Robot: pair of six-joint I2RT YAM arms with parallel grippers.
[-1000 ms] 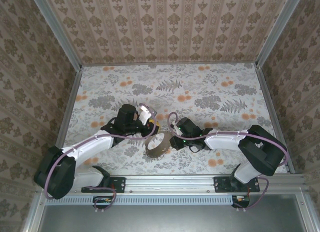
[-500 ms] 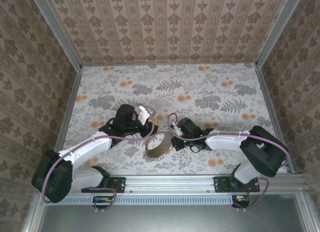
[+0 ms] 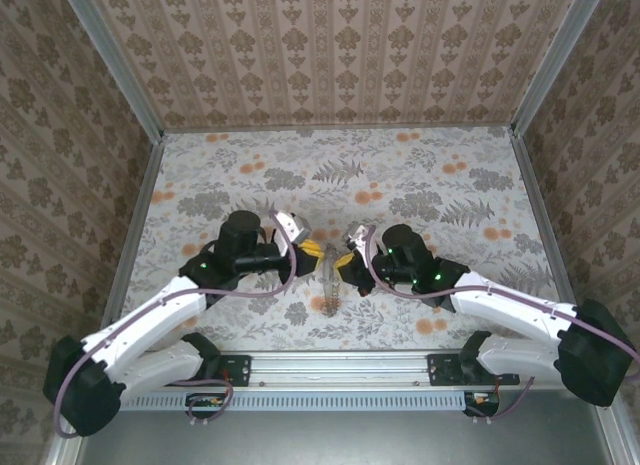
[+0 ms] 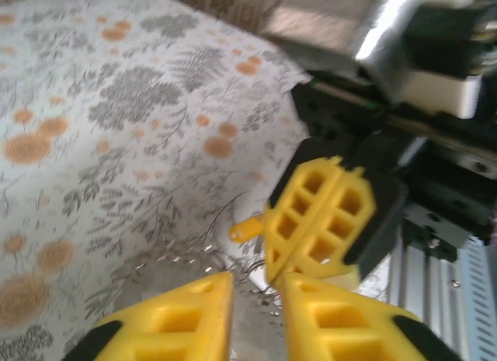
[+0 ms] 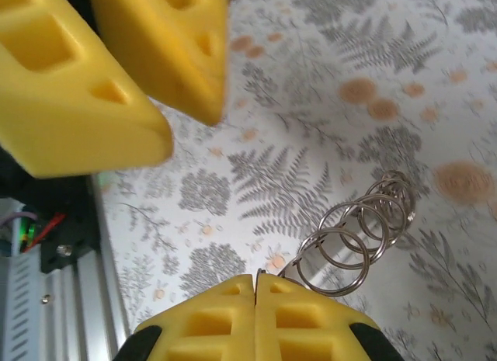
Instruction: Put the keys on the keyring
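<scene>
Right pincer (image 5: 256, 287) is pressed closed on one end of a chain of silver split rings (image 5: 353, 229), which runs straight away from its tips. Left pincer (image 4: 258, 291) shows a narrow gap; whether it holds anything is unclear. Brown keyring (image 3: 328, 285) sits between them, edge-on, with its long axis toward the desk's (image 3: 450, 175) near edge.

Left pincer (image 3: 312, 250), right pincer (image 3: 348, 260) (two in all), roughly four linked silver rings (image 5: 363, 230)
</scene>
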